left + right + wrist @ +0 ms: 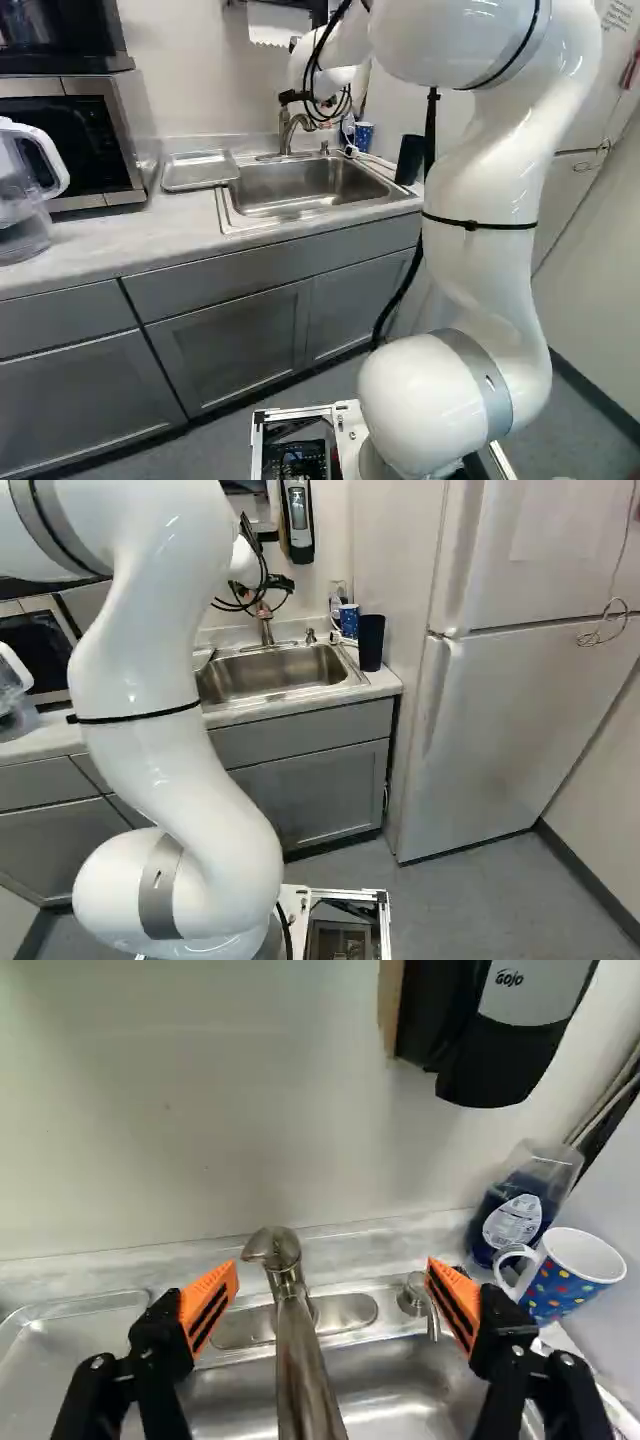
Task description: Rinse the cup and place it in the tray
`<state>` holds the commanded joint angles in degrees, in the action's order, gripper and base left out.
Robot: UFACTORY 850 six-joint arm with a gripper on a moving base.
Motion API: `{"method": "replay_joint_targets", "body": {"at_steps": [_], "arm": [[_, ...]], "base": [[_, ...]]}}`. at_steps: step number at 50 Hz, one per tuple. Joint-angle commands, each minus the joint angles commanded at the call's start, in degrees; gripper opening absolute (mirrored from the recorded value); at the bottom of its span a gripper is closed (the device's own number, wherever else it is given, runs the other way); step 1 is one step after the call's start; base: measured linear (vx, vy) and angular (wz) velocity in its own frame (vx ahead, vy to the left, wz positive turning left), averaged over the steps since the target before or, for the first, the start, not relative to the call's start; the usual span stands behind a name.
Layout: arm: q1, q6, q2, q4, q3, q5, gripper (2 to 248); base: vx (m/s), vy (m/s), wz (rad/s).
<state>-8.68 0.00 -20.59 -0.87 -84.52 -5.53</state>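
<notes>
"Where's the cup?"

"The blue mug with coloured dots and a white handle (565,1285) is upright on the grey desk (100,250), at the sink's back corner. Its handle faces the nearer finger, but it sits outside the hand (280,583)."

"So nothing's clamped?"

"No, the fingers stand wide apart. From the wrist, the hand (333,1270) has the steel faucet (302,1360) rising ahead between its tips, with room either side."

"Anything tight round the mug?"

"Behind it, just beside, is a clear bottle of blue liquid (515,1215). The dark tumbler (410,160) stands nearer the desk's front, close to its right end."

"And the tray?"

"The shallow silver metal tray (203,172) is across the steel sink (300,185) from the mug, its side close against the sink's rim. The basin lies between them."
</notes>
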Motion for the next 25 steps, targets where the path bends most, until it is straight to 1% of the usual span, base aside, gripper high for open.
{"method": "replay_joint_targets", "body": {"at_steps": [14,25], "arm": [[-0.1,0.0,-2.7,-0.9,-3.2,3.2,247],[0.0,0.0,-4.7,-2.2,-5.7,4.6,247]], "base": [[0.000,0.000,0.000],[0.000,0.000,0.000]]}}
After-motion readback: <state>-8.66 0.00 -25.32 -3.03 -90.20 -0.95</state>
